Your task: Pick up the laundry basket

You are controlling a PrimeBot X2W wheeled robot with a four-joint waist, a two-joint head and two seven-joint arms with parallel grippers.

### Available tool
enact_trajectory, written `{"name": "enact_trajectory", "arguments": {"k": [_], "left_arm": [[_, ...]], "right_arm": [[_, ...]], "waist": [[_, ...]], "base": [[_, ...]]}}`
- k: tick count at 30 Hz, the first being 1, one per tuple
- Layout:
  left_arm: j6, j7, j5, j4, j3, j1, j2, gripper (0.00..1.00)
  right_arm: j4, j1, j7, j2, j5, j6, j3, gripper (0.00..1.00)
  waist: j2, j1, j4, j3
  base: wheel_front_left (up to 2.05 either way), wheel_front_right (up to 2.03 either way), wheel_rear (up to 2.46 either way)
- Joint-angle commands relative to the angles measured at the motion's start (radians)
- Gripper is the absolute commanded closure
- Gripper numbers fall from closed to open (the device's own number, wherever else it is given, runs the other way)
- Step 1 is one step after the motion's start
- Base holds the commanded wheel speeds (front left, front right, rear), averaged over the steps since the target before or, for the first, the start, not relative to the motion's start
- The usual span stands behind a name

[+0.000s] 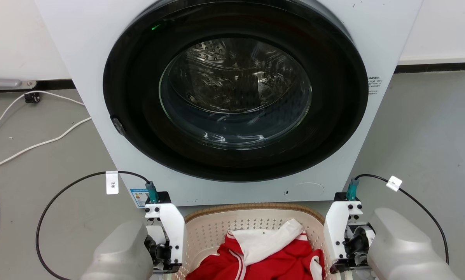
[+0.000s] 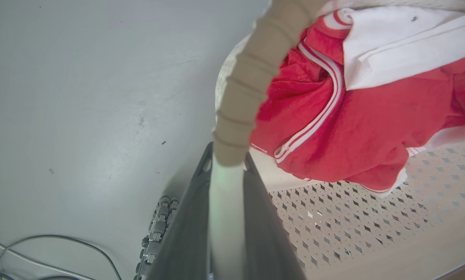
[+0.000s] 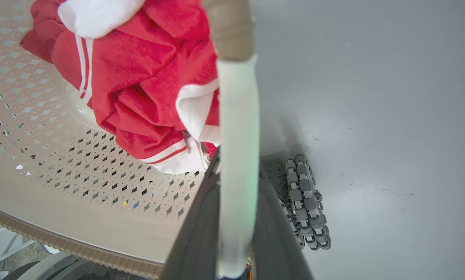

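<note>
The cream perforated laundry basket [image 1: 217, 225] with its tan woven-look rim sits at the bottom middle of the head view, just before the washer, between my two wrists. A red and white garment [image 1: 271, 252] lies inside it. My left gripper [image 1: 166, 237] is at the basket's left side. In the left wrist view the left gripper [image 2: 226, 155] is shut on the basket [image 2: 353, 225] wall, one dark finger on each side under the rim. My right gripper [image 1: 343, 241] is at the right side. In the right wrist view the right gripper [image 3: 238, 163] clamps the basket [image 3: 42, 147] wall likewise.
The white washing machine [image 1: 81, 58] stands straight ahead, with its round glass door [image 1: 236, 93] shut over the steel drum. A white cable [image 1: 34, 146] trails over the grey floor at the left. My base's roller wheels [image 3: 306, 202] sit beside the basket.
</note>
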Motion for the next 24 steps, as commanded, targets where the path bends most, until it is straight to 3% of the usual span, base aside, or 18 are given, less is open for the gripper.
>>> {"name": "enact_trajectory", "arguments": {"k": [1,24], "left_arm": [[-0.011,-0.001,-0.009,-0.013,-0.001,0.002,-0.025,1.0],[-0.011,-0.008,-0.031,-0.012,-0.024,0.001,-0.028,1.0]], "right_arm": [[-0.016,0.006,-0.004,0.023,0.014,0.011,0.002,1.0],[-0.011,-0.007,-0.02,0.024,0.056,0.011,0.048,1.0]], "waist": [[0.0,0.0,0.0,0.0],[0.0,0.0,0.002,-0.002]], "base": [[0.0,0.0,0.0],[0.0,0.0,0.0]]}}
